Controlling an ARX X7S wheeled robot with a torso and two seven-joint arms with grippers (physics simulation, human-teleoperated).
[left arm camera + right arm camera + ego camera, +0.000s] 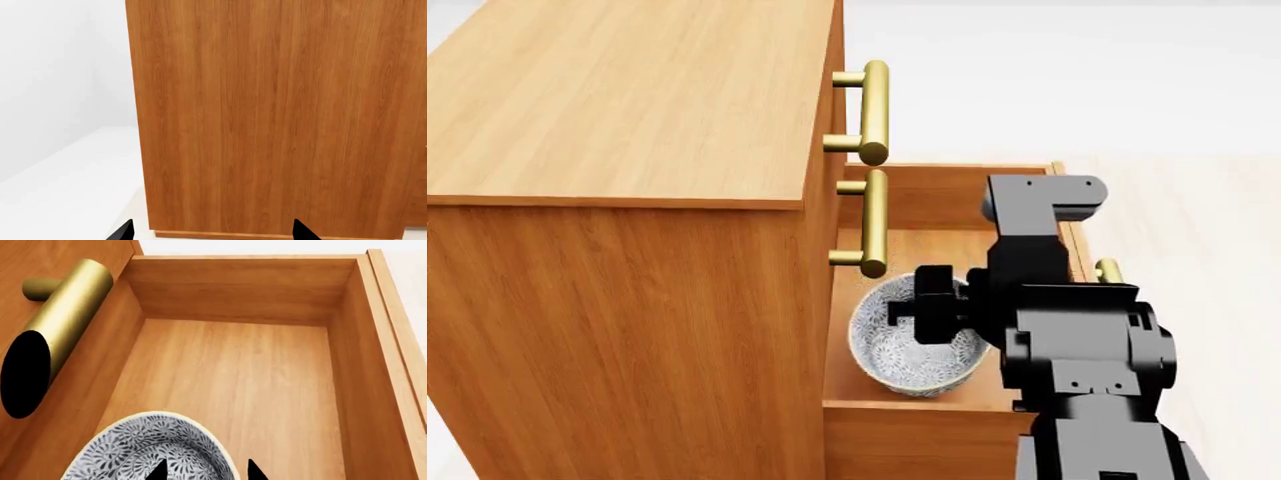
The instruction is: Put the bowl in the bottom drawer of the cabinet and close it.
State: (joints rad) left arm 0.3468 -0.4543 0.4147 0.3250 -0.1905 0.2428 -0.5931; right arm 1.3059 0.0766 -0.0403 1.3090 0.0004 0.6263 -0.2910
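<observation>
Head view shows the bowl (914, 350) inside the open bottom drawer (941, 420), near its side wall. It looks rigid, glazed and breakable — probably slippery, so the rim is the place to pinch. The right gripper (203, 471) is right there, fingertips parted astride the rim, arm reaching down into the drawer. The left gripper (210, 231) hangs apart, empty, facing the cabinet (280, 115) side.

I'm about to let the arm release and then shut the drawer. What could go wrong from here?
The right gripper straddles the rim of the bowl; pulling away too early could tip or drag it. The bowl sits near the bottom drawer's corner, close beneath the middle handle, so lifting straight up may clip it. A hard shove closed could slide the bowl.
</observation>
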